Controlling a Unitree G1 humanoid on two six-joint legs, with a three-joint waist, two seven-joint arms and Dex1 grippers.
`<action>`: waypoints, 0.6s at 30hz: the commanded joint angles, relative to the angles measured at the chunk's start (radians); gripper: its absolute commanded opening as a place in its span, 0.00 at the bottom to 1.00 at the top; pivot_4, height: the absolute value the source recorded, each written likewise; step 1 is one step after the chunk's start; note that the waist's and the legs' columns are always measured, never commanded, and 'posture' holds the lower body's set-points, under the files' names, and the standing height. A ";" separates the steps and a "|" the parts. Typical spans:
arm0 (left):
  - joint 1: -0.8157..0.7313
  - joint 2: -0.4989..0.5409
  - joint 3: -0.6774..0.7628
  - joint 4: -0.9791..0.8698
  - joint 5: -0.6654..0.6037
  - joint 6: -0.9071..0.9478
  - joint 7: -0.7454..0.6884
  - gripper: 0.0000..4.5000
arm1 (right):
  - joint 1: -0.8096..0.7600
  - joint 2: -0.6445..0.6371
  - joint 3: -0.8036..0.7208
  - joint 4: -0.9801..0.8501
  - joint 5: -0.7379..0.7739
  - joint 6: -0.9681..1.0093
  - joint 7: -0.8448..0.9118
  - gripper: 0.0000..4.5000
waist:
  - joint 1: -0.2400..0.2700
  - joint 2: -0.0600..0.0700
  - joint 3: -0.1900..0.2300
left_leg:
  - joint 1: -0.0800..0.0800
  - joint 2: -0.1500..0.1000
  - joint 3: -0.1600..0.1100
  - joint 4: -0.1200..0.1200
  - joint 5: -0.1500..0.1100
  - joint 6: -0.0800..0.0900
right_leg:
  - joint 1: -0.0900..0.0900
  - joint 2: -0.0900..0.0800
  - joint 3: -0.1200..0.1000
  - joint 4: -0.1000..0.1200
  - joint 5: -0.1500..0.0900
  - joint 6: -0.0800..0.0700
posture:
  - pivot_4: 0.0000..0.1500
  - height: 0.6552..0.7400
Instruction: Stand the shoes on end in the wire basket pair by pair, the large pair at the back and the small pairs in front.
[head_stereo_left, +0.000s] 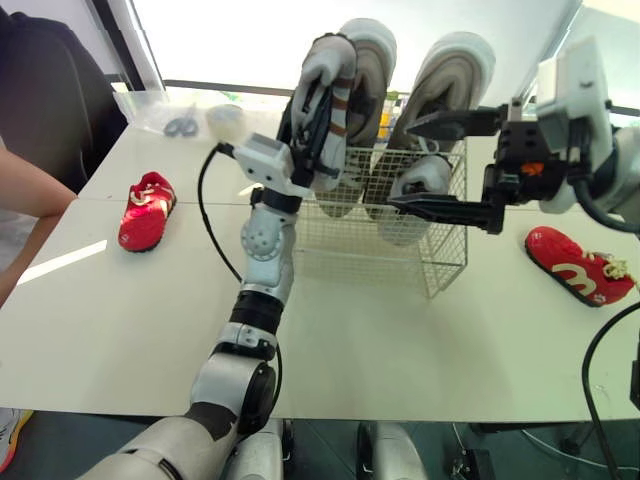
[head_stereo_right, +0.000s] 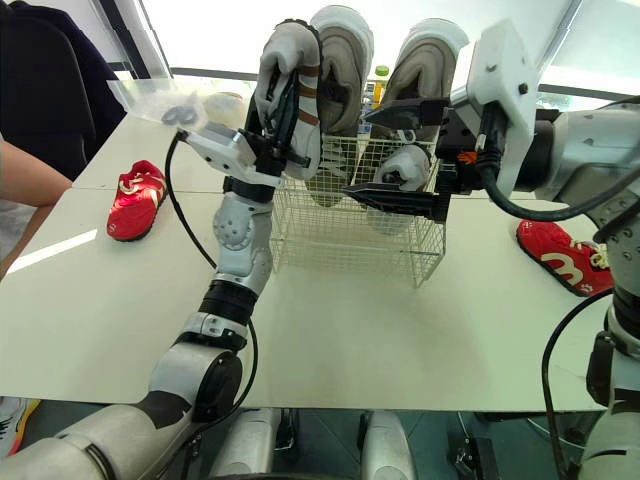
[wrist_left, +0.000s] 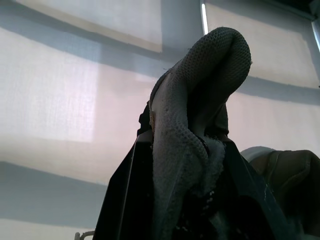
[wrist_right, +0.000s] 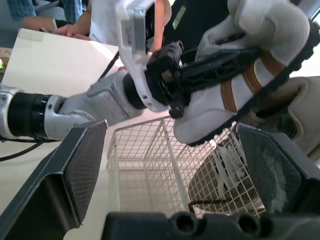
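Arms silver-grey with black joint bands and round joint caps, left arm (head_stereo_left: 262, 262) trailing a looped black cable (head_stereo_left: 201, 200), white boxy wrist housing (head_stereo_left: 268, 158) on each, orange tag (head_stereo_left: 533, 168) at the right wrist, left hand (head_stereo_left: 318, 105) and right hand (head_stereo_left: 402, 163) black, right pads (wrist_right: 86, 165) fine-textured.

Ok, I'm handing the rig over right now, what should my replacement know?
Left gripper: shut on a grey brown-striped shoe, held above the wire basket's left side.
Right gripper: open, at the basket's right side by a pale shoe inside.
Done: two large grey shoes stand on end at the back.
Left: seat the held shoe, then the left red shoe and right red shoe lying on the table.
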 joint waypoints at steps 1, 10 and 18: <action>-0.057 0.002 -0.002 0.154 0.078 -0.143 0.074 0.17 | -0.031 -0.030 -0.051 -0.032 0.032 0.023 -0.020 1.00 | -0.001 0.000 0.000 | 0.000 0.000 0.000 0.000 0.000 0.000 | 0.000 0.000 0.000 0.000 0.000 0.000 | 1.00 1.00; -0.035 -0.004 -0.041 0.393 0.223 -0.333 0.217 0.17 | -0.058 -0.075 -0.063 -0.054 0.076 0.079 -0.043 1.00 | 0.014 0.005 -0.007 | 0.001 0.000 -0.001 0.001 -0.001 0.001 | 0.002 -0.001 0.000 -0.001 0.000 -0.001 | 1.00 1.00; 0.033 0.004 -0.101 0.478 0.380 -0.366 0.393 0.17 | -0.097 -0.108 -0.053 -0.047 0.108 0.114 -0.041 1.00 | 0.021 0.009 -0.025 | 0.006 0.001 -0.002 0.001 -0.004 0.000 | 0.003 -0.002 0.000 -0.004 0.000 -0.002 | 1.00 1.00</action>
